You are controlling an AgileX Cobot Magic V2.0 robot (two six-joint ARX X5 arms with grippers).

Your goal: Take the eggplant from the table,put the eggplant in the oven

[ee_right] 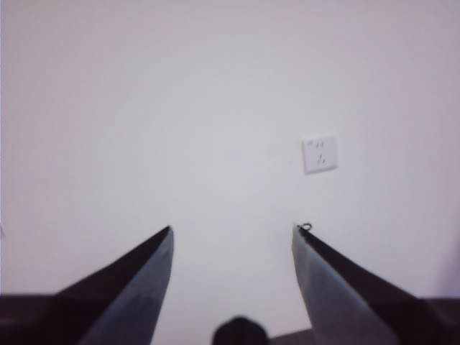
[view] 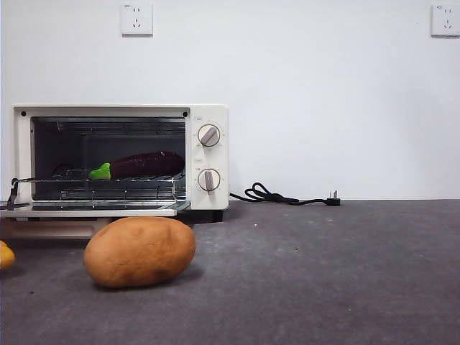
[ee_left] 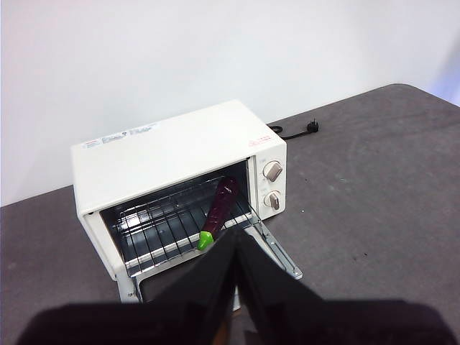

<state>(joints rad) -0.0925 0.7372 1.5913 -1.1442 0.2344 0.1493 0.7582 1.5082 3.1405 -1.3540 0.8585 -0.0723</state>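
We see the left claw [ee_left: 236, 237] clenched with nothing in it, its jaws meeting at their tips, held above the counter [ee_left: 374, 187] in front of the oven [ee_left: 180, 180]. The oven's door [ee_left: 215, 277] hangs open, and the eggplant [ee_left: 219, 212] lies on the wire rack [ee_left: 162, 230] inside, its green stem cap toward the opening. We see the right claw [ee_right: 233, 231] released, jaws wide apart, facing a white wall with a socket [ee_right: 320, 154]. On the counter before the oven rests a potato [view: 140, 251]; a black power cord [view: 284, 196] trails beside the oven.
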